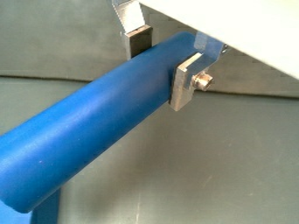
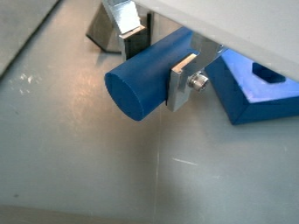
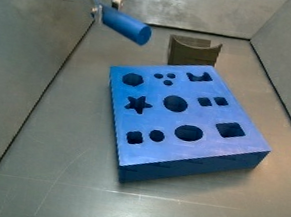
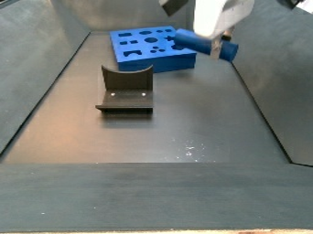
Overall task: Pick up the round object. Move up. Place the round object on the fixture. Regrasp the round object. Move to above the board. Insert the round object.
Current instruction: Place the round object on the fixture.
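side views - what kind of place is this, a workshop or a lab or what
Most likely a robot test cell in a lab: a bare grey walled enclosure holding only a blue board with shaped holes and a dark fixture, while the gripper holds a blue round object in the air.

**Blue peg, blue board, grey surroundings**

The round object [image 1: 100, 114] is a plain saturated blue, unpatterned, clamped by the gripper [image 1: 163, 61] above the surface, whose fingers [image 1: 187, 83] are flat silver plates with dark pads. The board [image 3: 180, 120] is the same blue, its cut-outs reading darker. The fixture [image 4: 126, 89] is dark brown-grey. The surface [image 3: 50, 138] is dull grey with faint pale scuffs, and the gripper's housing appears white in both side views
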Motion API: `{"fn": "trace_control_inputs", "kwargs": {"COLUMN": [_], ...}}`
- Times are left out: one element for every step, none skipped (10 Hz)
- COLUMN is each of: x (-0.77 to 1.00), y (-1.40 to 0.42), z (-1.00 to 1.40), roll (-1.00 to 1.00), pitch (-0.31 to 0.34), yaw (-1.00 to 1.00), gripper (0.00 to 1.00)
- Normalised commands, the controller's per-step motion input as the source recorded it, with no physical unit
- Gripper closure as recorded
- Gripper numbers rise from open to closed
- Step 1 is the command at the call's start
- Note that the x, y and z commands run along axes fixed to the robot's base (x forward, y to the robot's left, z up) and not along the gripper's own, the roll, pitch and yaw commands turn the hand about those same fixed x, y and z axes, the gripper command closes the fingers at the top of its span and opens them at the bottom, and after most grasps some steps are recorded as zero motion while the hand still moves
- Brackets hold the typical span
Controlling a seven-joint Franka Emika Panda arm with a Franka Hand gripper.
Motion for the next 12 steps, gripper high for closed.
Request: {"fn": "trace_control_inputs", "kwargs": {"x": [-0.02, -0.02, -0.02, -0.01, -0.01, 0.00, 0.00, 0.00, 1.00, 1.00, 1.00, 1.00], "y": [-0.01, -0.02, -0.02, -0.02, -0.02, -0.02, -0.02, -0.01, 0.01, 0.01, 0.02, 0.02], "z": [1.00, 1.00, 0.94, 0.81, 0.63, 0.54, 0.32, 0.23, -0.12, -0.14, -0.13, -0.12], "roll": [-0.05, -0.06, -0.08, -0.09, -0.11, -0.11, -0.12, -0.12, 0.02, 0.02, 0.03, 0.03], "pitch": [0.037, 0.036, 0.045, 0.049, 0.059, 0.061, 0.069, 0.069, -0.068, -0.064, -0.063, -0.057], "yaw": [0.02, 0.02, 0.02, 0.02, 0.01, 0.01, 0.00, -0.01, -1.00, -1.00, -1.00, -1.00], "gripper": [1.00, 1.00, 1.00, 1.00, 1.00, 1.00, 1.00, 1.00, 1.00, 1.00, 1.00, 1.00]}}
